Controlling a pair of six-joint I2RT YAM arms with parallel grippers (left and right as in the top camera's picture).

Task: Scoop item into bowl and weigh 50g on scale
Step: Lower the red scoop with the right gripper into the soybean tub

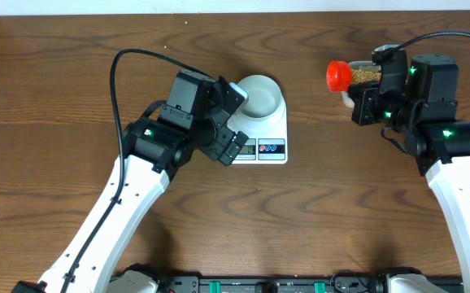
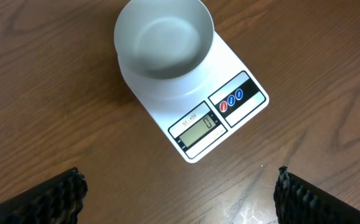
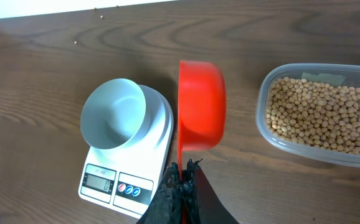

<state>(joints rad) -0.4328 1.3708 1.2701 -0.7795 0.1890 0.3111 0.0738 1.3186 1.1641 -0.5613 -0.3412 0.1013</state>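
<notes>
The pale bowl (image 1: 260, 96) stands empty on the white scale (image 1: 267, 130); both also show in the left wrist view, bowl (image 2: 163, 46) and scale (image 2: 195, 115), whose display reads 0. My left gripper (image 2: 179, 196) is open and empty, just left of the scale's front edge. My right gripper (image 3: 181, 177) is shut on the handle of a red scoop (image 3: 201, 106), held on edge between the scale (image 3: 144, 158) and a clear tub of tan beans (image 3: 323, 115). In the overhead view the scoop (image 1: 338, 76) is beside the tub (image 1: 365, 76).
Bare wooden tabletop surrounds the scale. The table's far edge runs along the top of the overhead view. A black cable loops over each arm.
</notes>
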